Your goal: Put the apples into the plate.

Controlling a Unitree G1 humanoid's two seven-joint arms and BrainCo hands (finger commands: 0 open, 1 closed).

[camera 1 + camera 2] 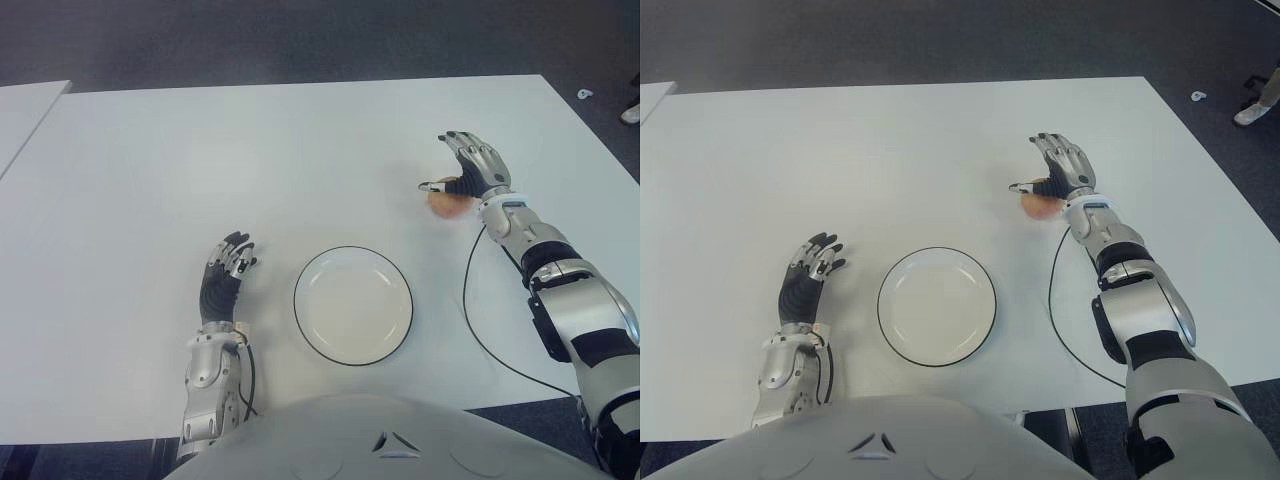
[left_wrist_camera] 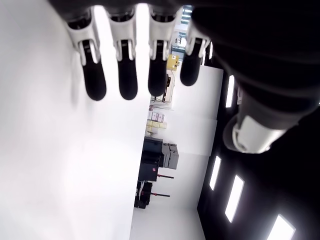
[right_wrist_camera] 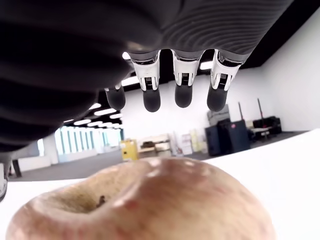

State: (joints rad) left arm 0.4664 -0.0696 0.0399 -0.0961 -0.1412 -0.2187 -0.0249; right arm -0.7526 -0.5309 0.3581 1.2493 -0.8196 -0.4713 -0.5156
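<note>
Apple (image 3: 145,200) sits stem-dimple up under open right robot hand (image 1: 468,165).

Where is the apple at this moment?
In the eye views the apple sits on the table on the robot's right, beyond and to the right of the plate, directly under the open right hand, whose fingers are not closed on it.

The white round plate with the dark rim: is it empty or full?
Empty. The white round plate shows only bare surface; the reddish apple is under the right hand.
</note>
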